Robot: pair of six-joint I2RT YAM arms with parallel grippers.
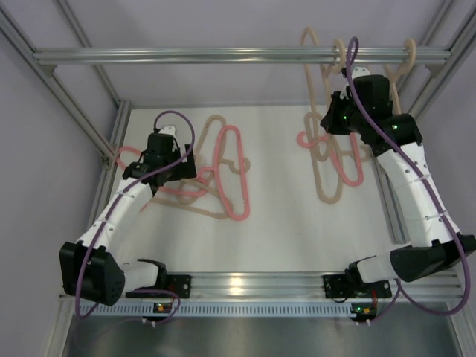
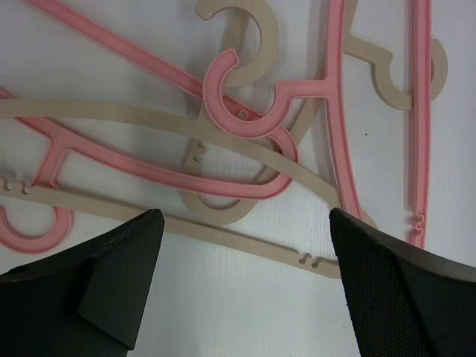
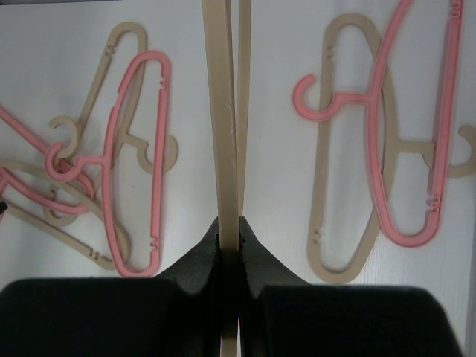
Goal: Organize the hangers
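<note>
Pink and beige plastic hangers [image 2: 422, 111] tangled flat at left of table [image 1: 297, 238] beneath wide-spread left gripper [image 2: 245, 279], right gripper [image 3: 229, 242] pinched on one beige hanger [image 3: 222, 111] far right (likely light, stiff, slick; best taken by a straight bar).

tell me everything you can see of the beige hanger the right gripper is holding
The beige hanger looks like smooth, matte plastic with flat faces. In the right wrist view, two of its narrow bars run side by side straight away from the gripper, with only a slim gap between them. The right gripper is shut on the nearer bar only, one pad on each side. The hanger seems to be held above the white table. Its hook is out of that view.
</note>
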